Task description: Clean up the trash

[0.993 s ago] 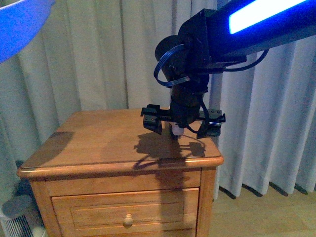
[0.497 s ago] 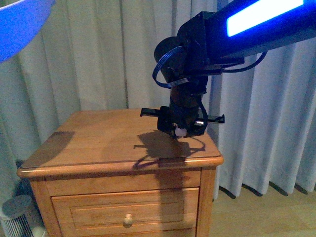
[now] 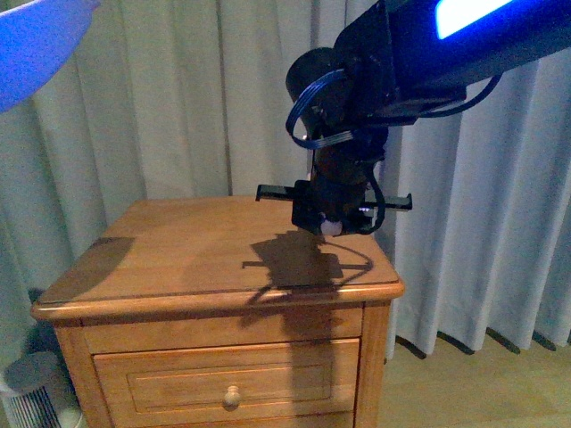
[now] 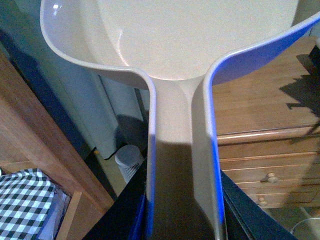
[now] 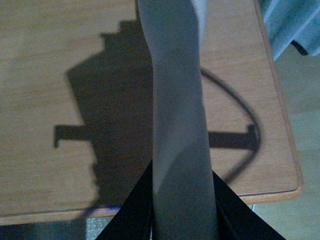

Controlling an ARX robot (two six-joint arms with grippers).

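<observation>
No words, numbers, labels or signs can be read in any of the views.
</observation>
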